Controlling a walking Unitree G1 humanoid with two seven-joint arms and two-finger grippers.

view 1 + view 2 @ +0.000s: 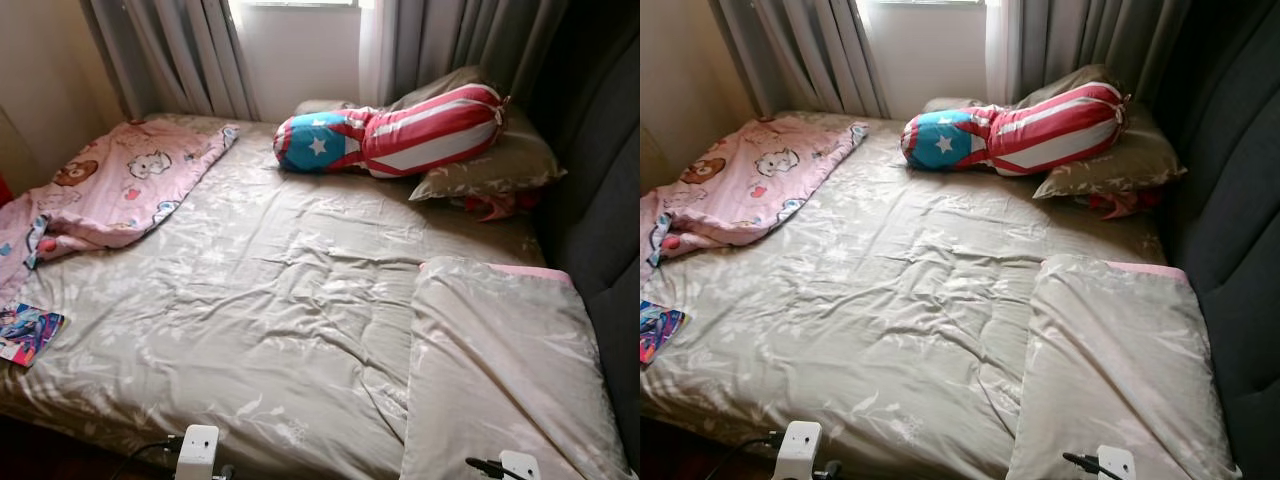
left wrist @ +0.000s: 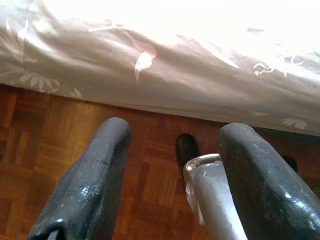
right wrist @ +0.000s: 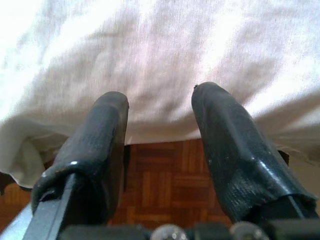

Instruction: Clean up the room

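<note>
Both arms hang low at the near edge, wrists pointing down. The left gripper [image 2: 172, 150] and right gripper [image 3: 160, 117] hold nothing, jaws spread apart.

Daylit window [image 1: 300, 3] behind grey curtains [image 1: 175, 55], dark padded headboard [image 1: 600, 200], parquet floor [image 2: 75, 130].

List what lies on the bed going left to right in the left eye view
Colourful booklet at the bed's left edge → pink cartoon blanket → stars-and-stripes bolster → grey pillow by the headboard.
</note>
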